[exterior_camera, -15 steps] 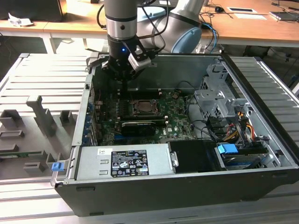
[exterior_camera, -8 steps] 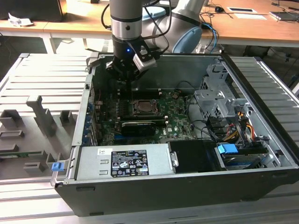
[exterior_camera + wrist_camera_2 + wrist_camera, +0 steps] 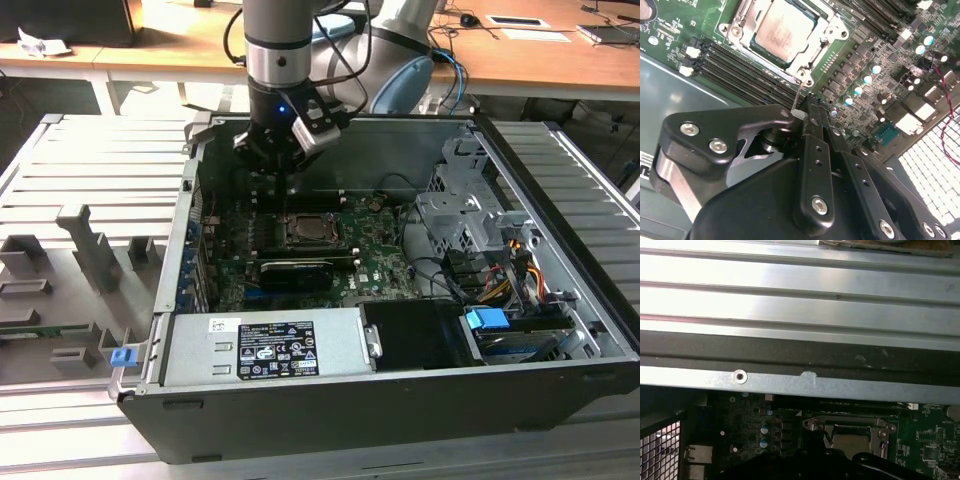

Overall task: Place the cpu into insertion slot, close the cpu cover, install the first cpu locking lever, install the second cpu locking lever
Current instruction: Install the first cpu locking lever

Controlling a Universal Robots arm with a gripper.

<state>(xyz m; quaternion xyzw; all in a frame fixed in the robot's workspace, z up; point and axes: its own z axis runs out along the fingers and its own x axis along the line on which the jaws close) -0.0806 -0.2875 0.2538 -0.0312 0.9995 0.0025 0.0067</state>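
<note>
Beside the cpu [image 3: 785, 27], gripper [image 3: 802, 114] fingers pressed together, tips at a thin lever [image 3: 798, 95]. Board-side, the cover [image 3: 812, 54] lies shut, framing the cpu.

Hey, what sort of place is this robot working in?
Probably a robotics lab or workshop bench: an open computer case sits on a slotted metal table, the robot arm reaches over its motherboard, and wooden office desks stand behind.

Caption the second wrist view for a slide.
Shut gripper meets a thin lever rod beside the cpu, framed by the cpu cover.
</note>
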